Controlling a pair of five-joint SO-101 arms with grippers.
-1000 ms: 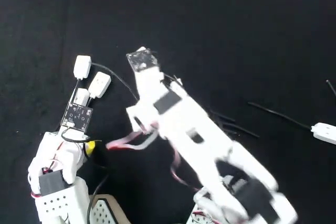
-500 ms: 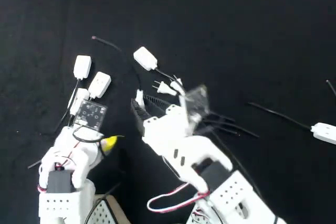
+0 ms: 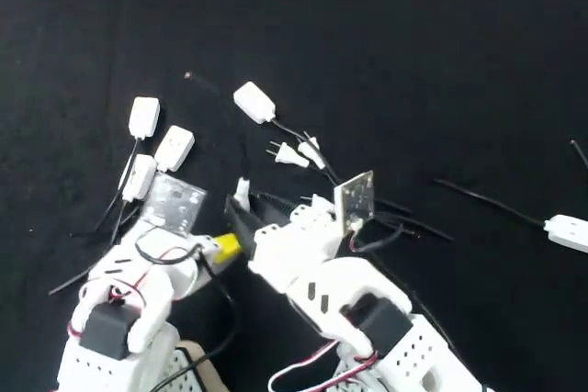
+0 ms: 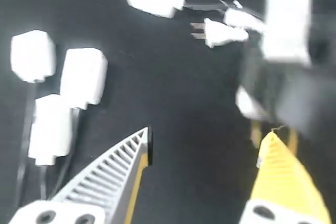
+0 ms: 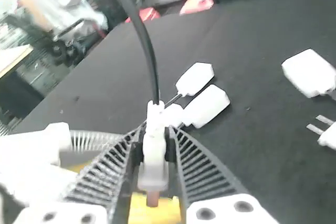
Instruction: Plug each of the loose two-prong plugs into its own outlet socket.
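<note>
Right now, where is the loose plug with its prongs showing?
High view, centre: the loose plug lies between the white socket and the right gripper, untouched.

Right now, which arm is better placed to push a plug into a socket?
Right, probably. The right gripper is shut on a plug, with outlet sockets lying beyond it. The left gripper is open and holds nothing.

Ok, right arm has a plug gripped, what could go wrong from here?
1. The right gripper holds the white plug with a prong seemingly pointing back toward the wrist, away from the outlet sockets; insertion may need a regrasp.
2. The open left gripper sits close beside it; they could collide.
3. The plug's black cord could snag on either arm.
</note>
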